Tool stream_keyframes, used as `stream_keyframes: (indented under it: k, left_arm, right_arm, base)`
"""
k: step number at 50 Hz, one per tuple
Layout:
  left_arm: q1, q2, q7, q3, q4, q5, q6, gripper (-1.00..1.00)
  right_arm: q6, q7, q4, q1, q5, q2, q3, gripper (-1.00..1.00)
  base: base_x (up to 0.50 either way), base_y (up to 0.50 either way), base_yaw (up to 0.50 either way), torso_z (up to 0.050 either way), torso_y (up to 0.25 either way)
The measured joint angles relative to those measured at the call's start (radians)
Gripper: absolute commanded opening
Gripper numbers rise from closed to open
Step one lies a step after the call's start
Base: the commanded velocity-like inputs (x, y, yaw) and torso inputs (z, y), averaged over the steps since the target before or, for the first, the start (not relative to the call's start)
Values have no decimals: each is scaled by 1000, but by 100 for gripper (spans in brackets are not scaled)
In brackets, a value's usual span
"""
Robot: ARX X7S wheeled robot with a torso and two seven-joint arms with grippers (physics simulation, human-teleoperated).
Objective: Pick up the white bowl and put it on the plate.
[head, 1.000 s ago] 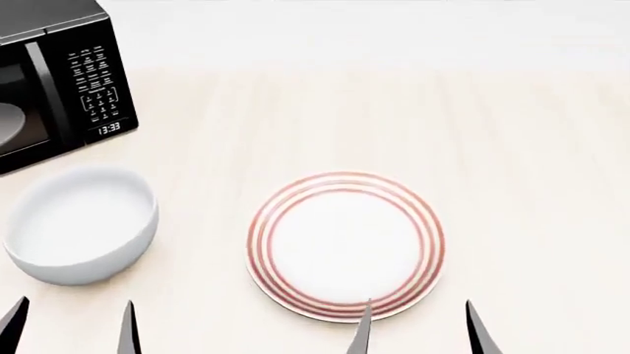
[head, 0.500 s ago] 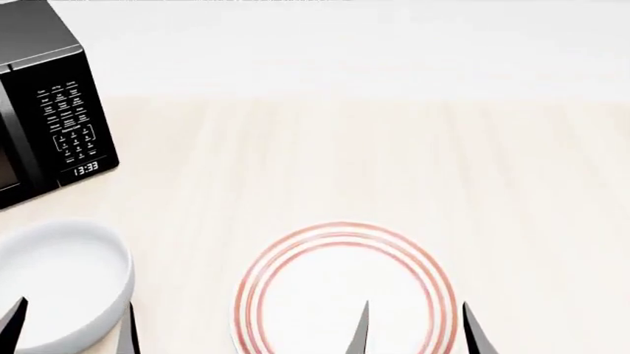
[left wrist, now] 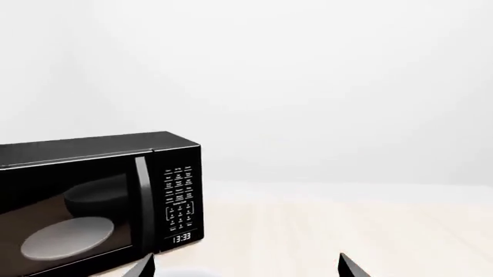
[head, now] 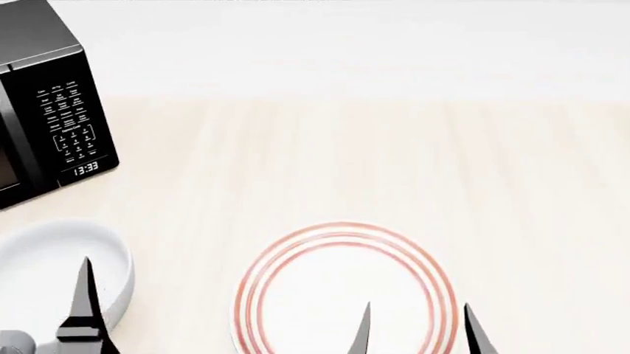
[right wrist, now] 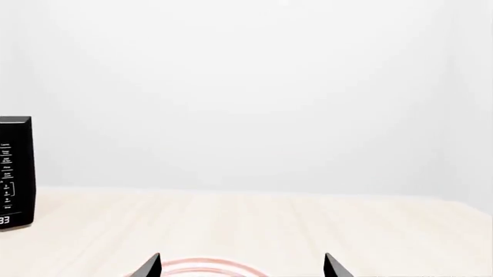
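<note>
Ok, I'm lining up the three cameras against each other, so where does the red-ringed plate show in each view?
Head view: the plate lies low and centre, cut by the bottom edge, behind the right gripper fingertips.
Right wrist view: only a thin arc of its red rings at the bottom edge, between the fingertips.
Left wrist view: not in it.
Shared landmark: the black microwave, with its 13:33 clock in the head and left wrist views.

one white bowl (head: 54, 276); one plate (head: 344, 295); one microwave (head: 44, 103); two grippers
</note>
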Motion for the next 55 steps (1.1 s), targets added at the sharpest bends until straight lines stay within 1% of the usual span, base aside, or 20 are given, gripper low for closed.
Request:
stream_keyframes:
  k: [6, 13, 18, 23, 30, 40, 55]
  left_arm:
    - [-95, -15, -13, -51, 78, -58, -186, 100]
    - [-240, -28, -18, -110, 128, -126, -403, 100]
    - [-343, -21, -7, -173, 117, -183, -547, 100]
    - [-431, -7, 5, -237, 67, -225, -654, 100]
    - [-503, 0, 9, -279, -23, -246, -721, 100]
    - [-582, -1, 3, -319, -158, -250, -766, 100]
    - [-633, -30, -8, -311, -304, -238, -803, 100]
  right_arm:
    - [-3, 4, 1, 0, 5, 4, -2, 100]
    - [-5, 10, 1, -1, 11, 10, -3, 100]
    - [-7, 13, 1, -1, 16, 14, -4, 100]
    - [-7, 16, 0, -1, 19, 17, -5, 100]
    - [-8, 21, 1, -1, 23, 22, -7, 100]
    - [-5, 30, -8, -4, 25, 27, -13, 100]
    - [-4, 41, -11, -6, 29, 34, -23, 100]
  base:
    - [0, 0, 0, 0, 0]
    - [0, 0, 0, 0, 0]
    - [0, 0, 0, 0, 0]
    - [0, 0, 0, 0, 0]
    - [0, 0, 0, 0, 0]
    - [0, 0, 0, 0, 0]
    - [0, 0, 0, 0, 0]
